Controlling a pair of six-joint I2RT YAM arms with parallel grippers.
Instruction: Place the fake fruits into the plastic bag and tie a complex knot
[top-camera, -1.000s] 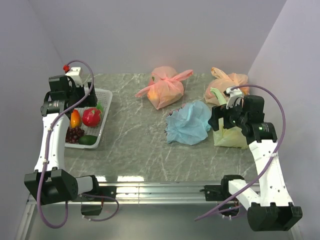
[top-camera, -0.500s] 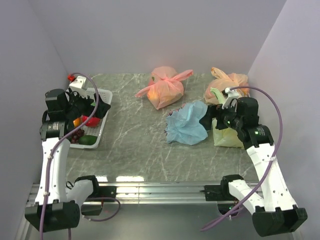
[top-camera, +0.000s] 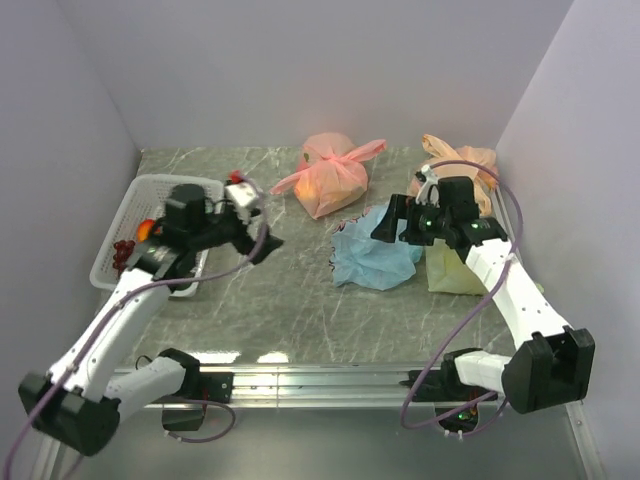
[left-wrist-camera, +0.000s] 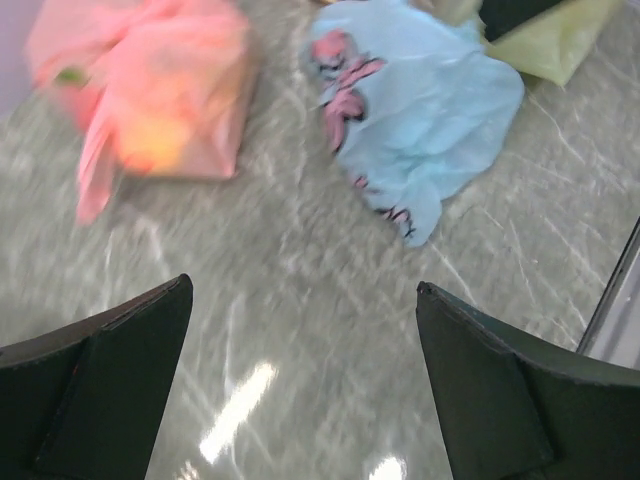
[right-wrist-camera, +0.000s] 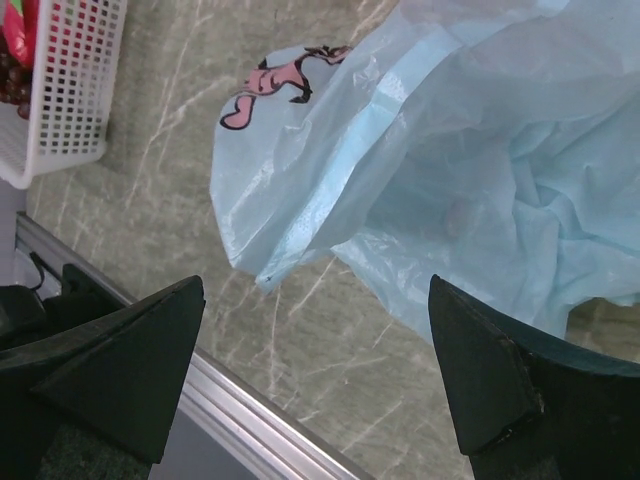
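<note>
Light blue and crumpled, the plastic bag (top-camera: 372, 252) lies on the marble bench (top-camera: 290, 300), right of centre, its pink-and-dark print showing along its left edge. The right claw (top-camera: 386, 228) hovers over the bag's far right part, its jaws spread wide with nothing between them. The left claw (top-camera: 262, 243) hangs above bare bench between the white basket (top-camera: 150, 188) and the bag, likewise released and empty. The fake fruits (top-camera: 122, 252) sit in the basket at the left, mostly hidden by the left arm. A pink-orange bag (top-camera: 330, 180) stands behind the blue one, and a yellow-green bag (top-camera: 455, 272) sits just beside it.
</note>
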